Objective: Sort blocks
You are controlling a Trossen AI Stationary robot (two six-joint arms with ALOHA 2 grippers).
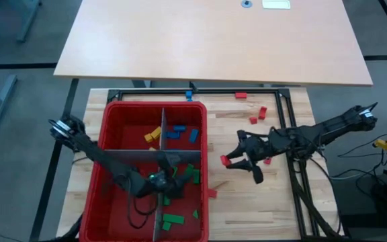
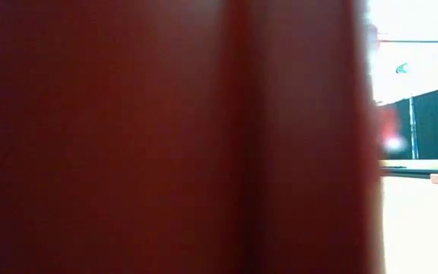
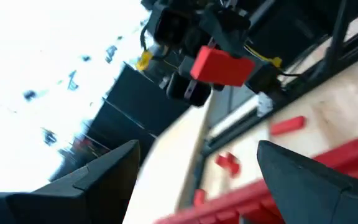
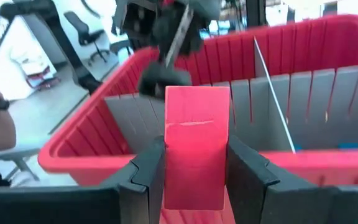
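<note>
While the right hand clamps a red block between its fingers, it sits over the bench just right of the red bin, outside the wall. The right wrist view shows the block upright and squarely pinched, with the bin's rim ahead of it and grey dividers beyond.

Risks, as judged:
- Block carried too low would strike the bin wall, since it looks level with or below the rim in the wrist view.
- Both arms converge on the same bin; left hand is inside it, near the divider crossing. Collision possible if right arm crosses in at that height.
- Wrong compartment: far-right cell holds blue blocks, near-right holds green; release early and red lands among them.

Pose:
- Right arm reaches from the right edge leftward, roughly level, hand pointing at the bin.
- Left arm runs from the left edge down into the bin; its fingers stand apart, nothing between them.

Loose red blocks lie on the bench at far right, unsorted. Low view blocked by red wall.
</note>
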